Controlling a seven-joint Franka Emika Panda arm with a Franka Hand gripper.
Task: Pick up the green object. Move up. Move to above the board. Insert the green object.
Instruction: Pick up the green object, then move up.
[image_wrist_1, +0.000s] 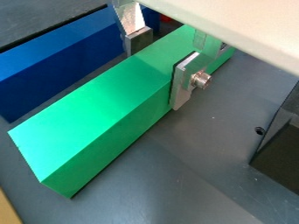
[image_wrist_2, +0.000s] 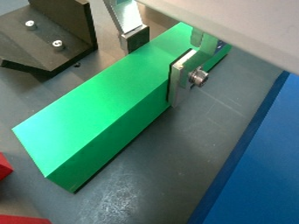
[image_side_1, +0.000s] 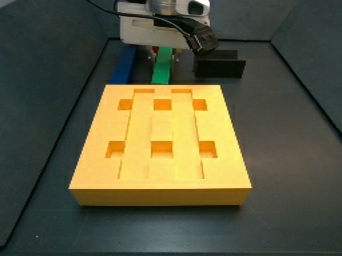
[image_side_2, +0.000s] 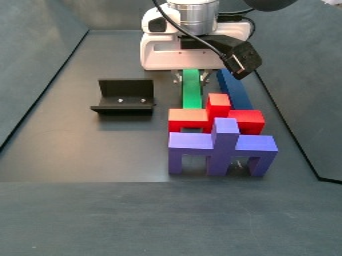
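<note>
The green object (image_wrist_1: 105, 114) is a long bright green bar lying flat on the dark floor; it also shows in the other wrist view (image_wrist_2: 105, 114) and in both side views (image_side_1: 162, 65) (image_side_2: 193, 92). My gripper (image_wrist_1: 160, 61) (image_wrist_2: 158, 59) is low over the bar's middle. One silver finger (image_wrist_1: 184, 80) lies flat against the bar's side, and the other finger (image_wrist_1: 133, 37) is at the opposite edge. The jaws look shut on the bar. The board (image_side_1: 160, 192), a big yellow-orange block with grooves and square holes, lies in front of the gripper (image_side_1: 163, 45).
A blue bar (image_wrist_1: 59, 61) (image_side_2: 238, 100) lies parallel beside the green one. The black fixture (image_side_2: 123, 98) (image_wrist_2: 47, 35) stands on the bar's other side. A red cross-shaped piece (image_side_2: 201, 118) and a purple piece (image_side_2: 221, 150) stand at the bar's near end.
</note>
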